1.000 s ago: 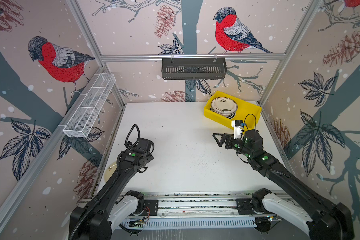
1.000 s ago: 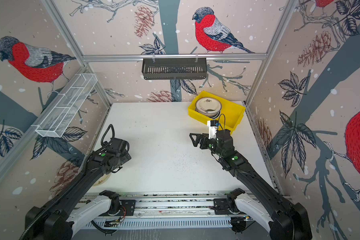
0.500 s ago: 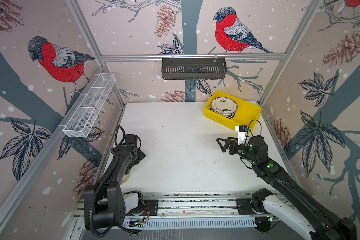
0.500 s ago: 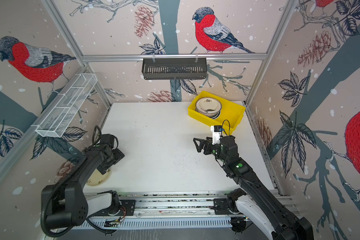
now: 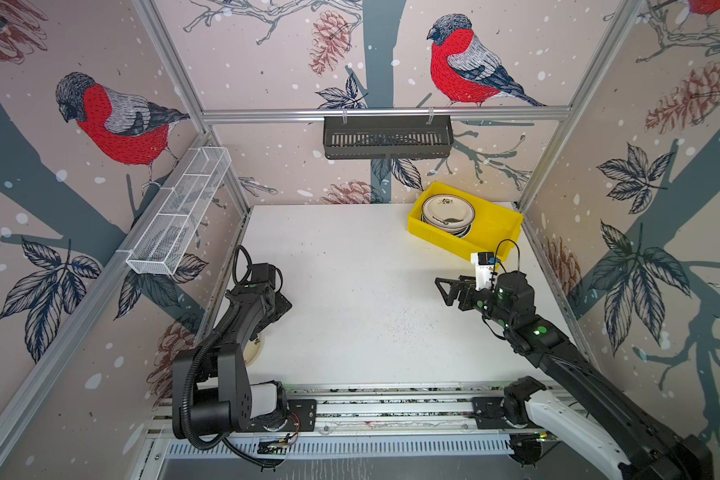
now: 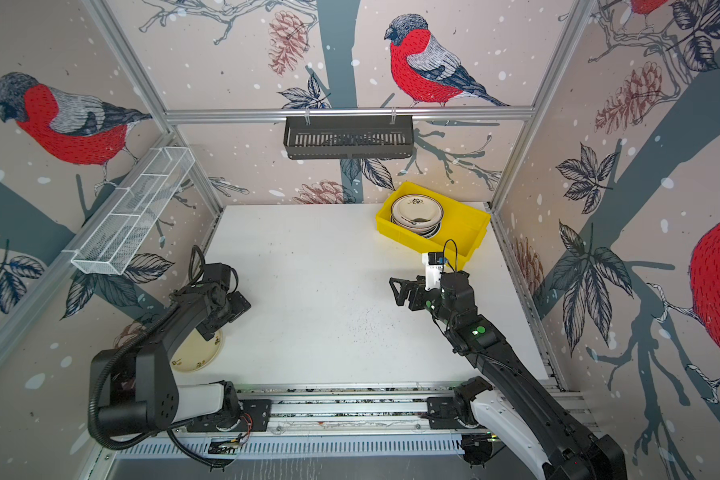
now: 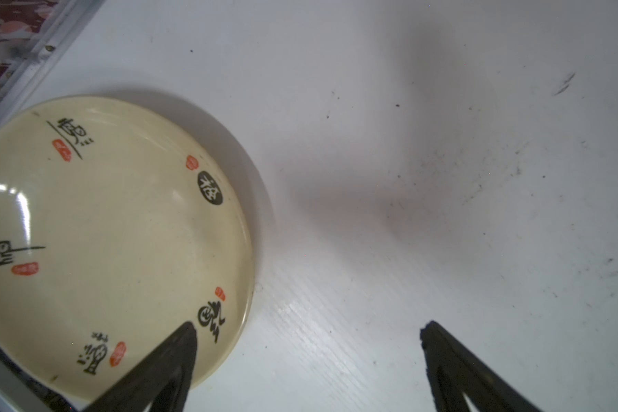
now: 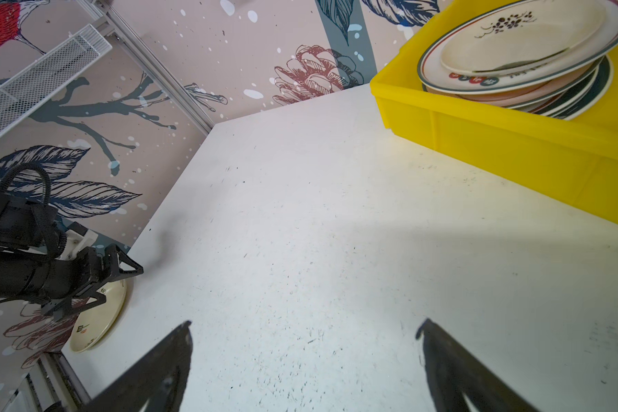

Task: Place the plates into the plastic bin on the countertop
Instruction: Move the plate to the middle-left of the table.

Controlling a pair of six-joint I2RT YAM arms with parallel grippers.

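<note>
We see one cream plate [image 7: 115, 242] with black and red characters lying flat on the countertop [image 5: 350, 270]. It is near the corner where the left edge meets the edge by the arm bases, close to the left edge. Our left gripper [image 7: 307, 330] stands over it with its jaws wide apart and nothing between them. In the left wrist view one finger [image 7: 172, 360] crosses the plate's rim, and the other lies over bare white surface just beside the plate. We cannot tell whether that finger touches the plate.

The plastic bin [image 5: 454, 245] sits in the far right corner of the countertop, turned a little askew to the edges. In it we see a stack of plates [image 5: 447, 210], piled toward the bin's left end. The topmost is cream with a small dark sprig, and the right wrist view shows a pinkish rim and dark rims beneath.

Our right gripper [image 8: 304, 325] hangs above bare countertop near the right edge, on the near side of the bin and clear of it. Its jaws are spread wide and hold nothing.
</note>
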